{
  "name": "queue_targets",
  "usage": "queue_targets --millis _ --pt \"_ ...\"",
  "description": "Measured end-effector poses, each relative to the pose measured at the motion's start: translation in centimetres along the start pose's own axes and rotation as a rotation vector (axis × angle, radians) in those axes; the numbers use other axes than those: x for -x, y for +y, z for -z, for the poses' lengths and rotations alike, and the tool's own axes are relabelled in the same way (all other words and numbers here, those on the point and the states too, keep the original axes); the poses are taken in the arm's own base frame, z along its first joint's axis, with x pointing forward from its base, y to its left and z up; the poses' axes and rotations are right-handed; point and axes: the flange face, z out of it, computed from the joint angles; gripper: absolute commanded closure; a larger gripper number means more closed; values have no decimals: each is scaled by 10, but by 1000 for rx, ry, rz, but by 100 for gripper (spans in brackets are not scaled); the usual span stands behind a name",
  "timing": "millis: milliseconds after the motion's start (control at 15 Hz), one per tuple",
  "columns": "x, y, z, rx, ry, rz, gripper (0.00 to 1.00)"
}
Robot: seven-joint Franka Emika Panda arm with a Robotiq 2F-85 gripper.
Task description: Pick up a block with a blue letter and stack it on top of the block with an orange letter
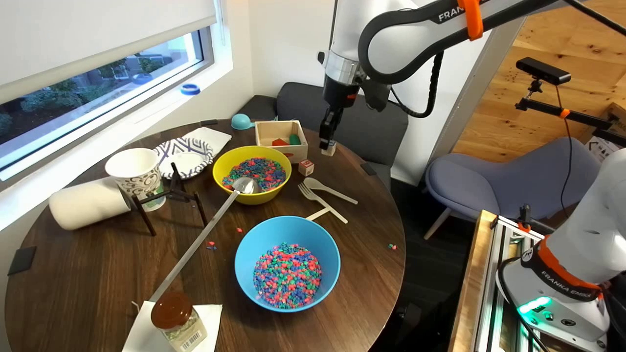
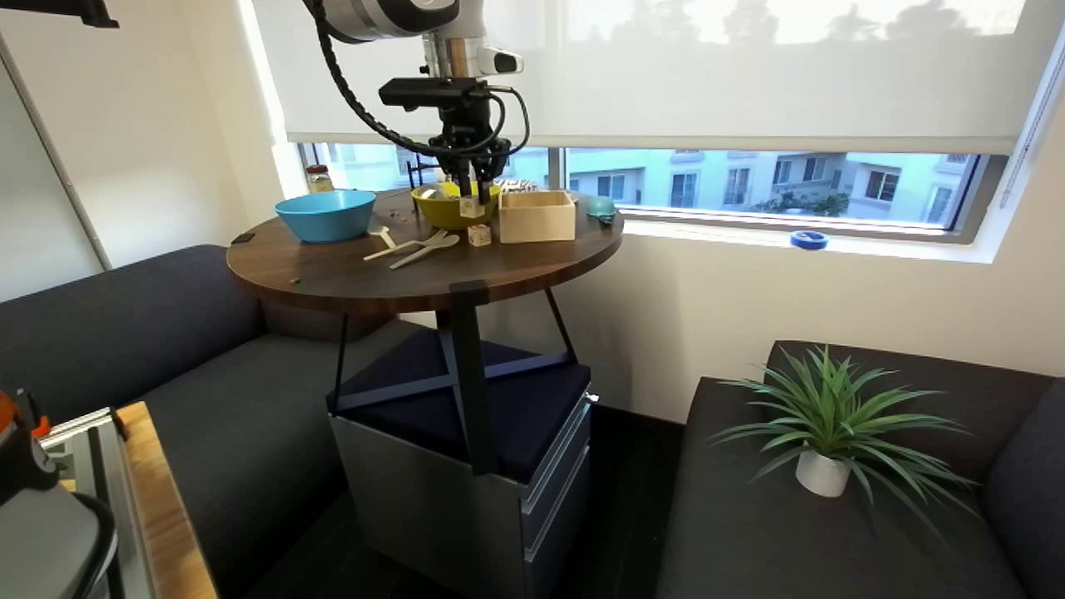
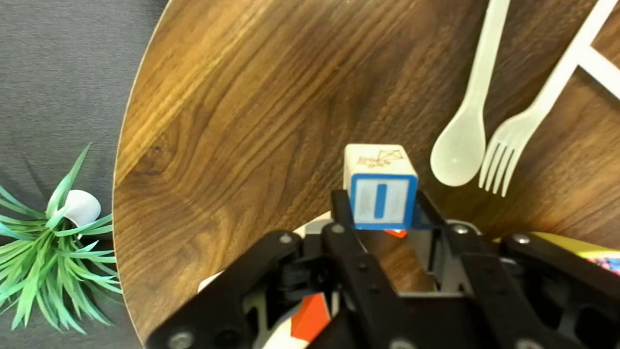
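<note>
Block with blue letter [image 3: 381, 199] clamped in pincer [image 3: 381, 209], between 2 jaws.

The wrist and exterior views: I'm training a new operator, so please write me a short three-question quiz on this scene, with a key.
1. Choose: in the wrist view, what does the black two-fingered gripper hold?
A) a cream spoon
B) a pale wooden cube bearing a blue letter
C) a round yellow bowl
2. True or false: the silver metal ladle's head lies inside the round light-blue bowl.
3. Fill the gap: a second small wooden cube rests beside the open pale wooden box on the round brown ____.
Key: 1 B; 2 false; 3 table.
</note>
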Motion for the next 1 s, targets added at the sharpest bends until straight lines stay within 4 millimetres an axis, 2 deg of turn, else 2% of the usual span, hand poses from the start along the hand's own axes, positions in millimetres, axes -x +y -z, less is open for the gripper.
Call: queue_targets --millis 267,667,1000 --pt "-3 -9 3 4 14 -111 92" --pt "-13 -35 -17 51 61 -273 92" --pt "-16 -35 -31 90 81 -345 92"
